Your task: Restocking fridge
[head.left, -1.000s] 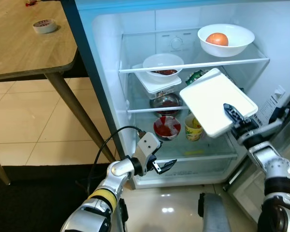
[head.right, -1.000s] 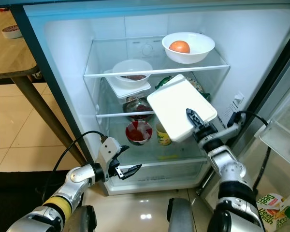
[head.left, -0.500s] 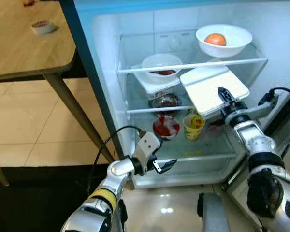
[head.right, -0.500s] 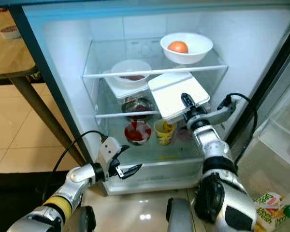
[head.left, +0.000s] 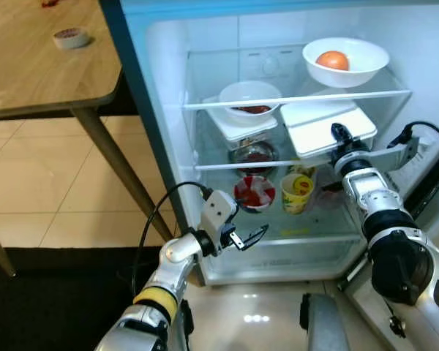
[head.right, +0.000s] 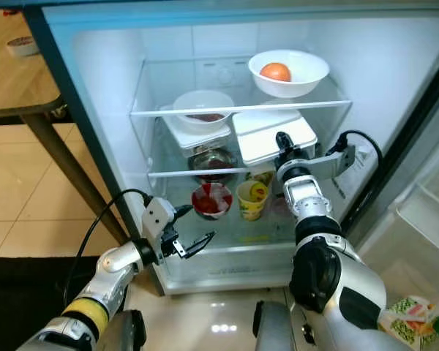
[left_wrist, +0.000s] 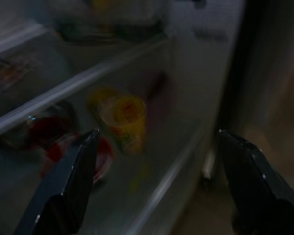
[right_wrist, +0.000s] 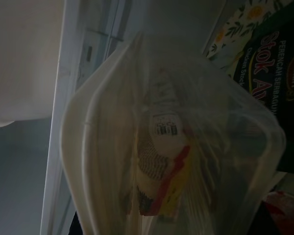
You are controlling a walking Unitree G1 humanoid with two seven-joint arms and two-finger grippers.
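at right of centre in the left eye view, the right tool is clamped on the near edge of a white lidded container, which lies flat on the middle shelf of the open fridge, just under the top glass shelf. the container is a wide, shallow, rounded rectangle; the right wrist view shows its translucent body with a small labelled packet in red and yellow inside. to its left on the same shelf stands a second white container carrying a white bowl. above, a white bowl holding an orange fruit sits in the upper right. the left tool hangs low at centre frame, fingers apart, before the bottom shelf with a yellow cup and a red-topped bowl. a wooden bench fills the upper left.
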